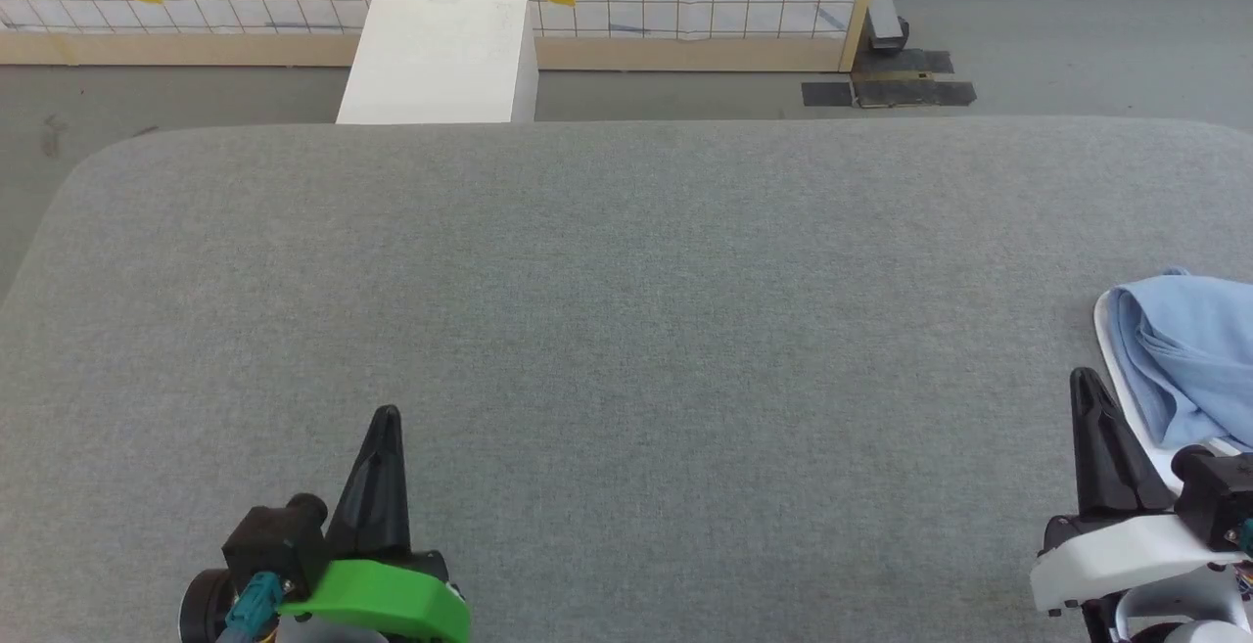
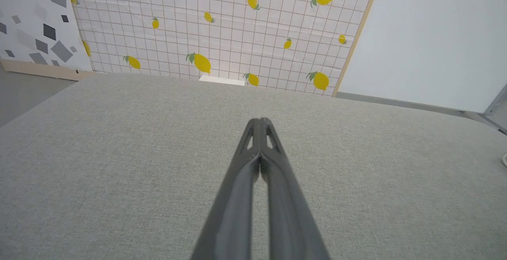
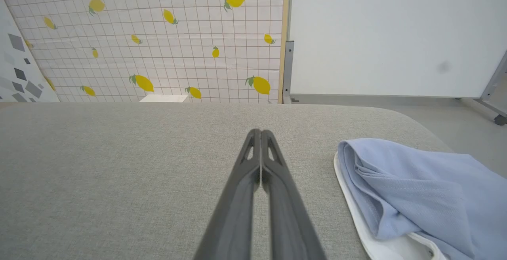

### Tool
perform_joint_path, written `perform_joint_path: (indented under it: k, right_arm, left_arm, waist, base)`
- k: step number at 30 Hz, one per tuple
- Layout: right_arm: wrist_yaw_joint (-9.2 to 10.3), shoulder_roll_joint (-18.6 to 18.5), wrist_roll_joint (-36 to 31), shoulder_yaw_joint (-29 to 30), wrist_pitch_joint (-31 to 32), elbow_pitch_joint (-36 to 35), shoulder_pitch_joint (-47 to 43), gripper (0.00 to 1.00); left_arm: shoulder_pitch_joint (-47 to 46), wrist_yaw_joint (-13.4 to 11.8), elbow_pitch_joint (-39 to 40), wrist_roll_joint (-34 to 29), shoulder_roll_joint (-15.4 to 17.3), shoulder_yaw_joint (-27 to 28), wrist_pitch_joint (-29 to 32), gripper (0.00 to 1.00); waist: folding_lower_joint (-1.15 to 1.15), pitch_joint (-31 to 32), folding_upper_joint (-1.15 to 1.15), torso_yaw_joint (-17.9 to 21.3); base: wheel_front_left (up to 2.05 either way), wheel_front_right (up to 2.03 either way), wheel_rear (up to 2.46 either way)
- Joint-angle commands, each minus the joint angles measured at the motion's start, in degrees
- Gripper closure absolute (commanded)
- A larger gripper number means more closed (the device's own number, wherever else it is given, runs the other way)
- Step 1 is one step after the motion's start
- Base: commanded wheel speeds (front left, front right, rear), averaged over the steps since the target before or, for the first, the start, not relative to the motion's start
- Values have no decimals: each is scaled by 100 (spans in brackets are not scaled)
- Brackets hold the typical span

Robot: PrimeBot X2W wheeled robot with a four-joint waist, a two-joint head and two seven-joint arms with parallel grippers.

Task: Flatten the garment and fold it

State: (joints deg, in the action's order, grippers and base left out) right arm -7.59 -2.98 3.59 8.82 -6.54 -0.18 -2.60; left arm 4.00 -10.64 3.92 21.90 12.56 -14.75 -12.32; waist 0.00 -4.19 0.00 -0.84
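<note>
garment (image 1: pixel 1189 369): light blue cotton T-shirt, bunched at right edge of grey fabric table (image 1: pixel 626 281)
left gripper (image 1: pixel 387 416): clamped closed, empty
right gripper (image 1: pixel 1082 377): clamped closed, empty, just left of garment

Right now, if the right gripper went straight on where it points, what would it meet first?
Likely nothing near: the right gripper points along the grey table toward the lemon-print wall; the garment lies off to its right.

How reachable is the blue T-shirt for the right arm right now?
Probably yes: the T-shirt lies bunched on the grey table close beside the right tool, with nothing between them. The tool is shut, so it would need to open first.
</note>
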Motion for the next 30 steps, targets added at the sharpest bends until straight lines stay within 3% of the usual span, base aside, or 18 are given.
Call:
perform_joint_path:
  k: [1,30]
  right_arm:
    - [2,2,-31,-40,17,3,45,100]
    - [4,4,-126,-286,203,8,108,100]
  left_arm:
    - [-68,39,-31,-130,-52,64,36,100]
    - [-165,338,-136,-731,-319,475,385,100]
  waist:
    - [0,6,0,1]
    - [0,126,0,25]
  base:
    - [0,0,0]
    - [0,0,0]
